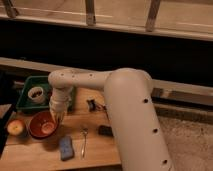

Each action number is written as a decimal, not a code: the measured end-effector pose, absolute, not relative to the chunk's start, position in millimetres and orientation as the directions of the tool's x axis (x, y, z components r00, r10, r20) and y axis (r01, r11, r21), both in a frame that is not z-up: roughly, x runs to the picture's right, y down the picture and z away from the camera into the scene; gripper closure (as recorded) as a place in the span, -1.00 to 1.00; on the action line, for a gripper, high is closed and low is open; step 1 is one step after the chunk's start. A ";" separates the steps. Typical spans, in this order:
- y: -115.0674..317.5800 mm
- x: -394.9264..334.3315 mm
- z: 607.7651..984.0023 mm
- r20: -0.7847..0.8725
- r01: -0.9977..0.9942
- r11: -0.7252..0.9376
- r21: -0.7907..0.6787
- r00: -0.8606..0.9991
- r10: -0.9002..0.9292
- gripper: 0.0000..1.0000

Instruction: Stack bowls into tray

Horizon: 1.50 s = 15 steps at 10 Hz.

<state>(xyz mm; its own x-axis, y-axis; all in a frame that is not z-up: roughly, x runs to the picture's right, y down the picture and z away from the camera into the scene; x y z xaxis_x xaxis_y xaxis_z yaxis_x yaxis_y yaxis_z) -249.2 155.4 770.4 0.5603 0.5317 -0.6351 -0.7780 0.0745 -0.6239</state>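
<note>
At the lower left of the frame a small round yellow-red fruit [16, 127] lies on the wooden table [100, 148], near the edge of the picture. Above it, at the middle left, the dark green tray [24, 101] stands on the same table, and a small white cup [36, 94] with dark contents is inside the tray. Just right of the fruit and below the tray is the orange-brown bowl [41, 125], lifted just above the wood and outside the tray. The gripper [57, 116] points down at the right rim of this bowl and it is closed; if the rim is really pinched between its fingers, I cannot tell. Lower and a little to the right a blue sponge [65, 148] lies flat, and beside it a metal fork [84, 140]. More to the right two small dark objects rest on the table, one [91, 105] higher and one [105, 131] lower. The thick white arm [132, 110] fills the middle and the lower right of the frame.
</note>
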 end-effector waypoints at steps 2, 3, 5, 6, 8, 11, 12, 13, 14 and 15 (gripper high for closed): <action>134.0 -246.3 753.2 -0.600 -0.764 0.094 -0.638 0.570 0.561 1.00; 119.1 -240.3 746.4 -0.581 -0.763 0.100 -0.639 0.564 0.587 1.00; 91.3 -231.4 746.5 -0.543 -0.769 0.104 -0.631 0.534 0.648 1.00; 72.0 -226.3 753.3 -0.525 -0.776 0.106 -0.622 0.513 0.679 1.00; 36.4 -221.2 771.5 -0.506 -0.789 0.107 -0.605 0.485 0.713 1.00; -4.6 -218.4 801.7 -0.485 -0.789 0.101 -0.606 0.467 0.740 1.00; -7.9 -215.9 805.5 -0.485 -0.791 0.100 -0.604 0.464 0.741 1.00; -9.6 -214.6 806.3 -0.485 -0.792 0.098 -0.603 0.461 0.743 1.00; -9.4 -215.1 806.2 -0.484 -0.791 0.100 -0.603 0.463 0.743 1.00; -8.5 -216.3 806.5 -0.484 -0.791 0.100 -0.604 0.464 0.742 1.00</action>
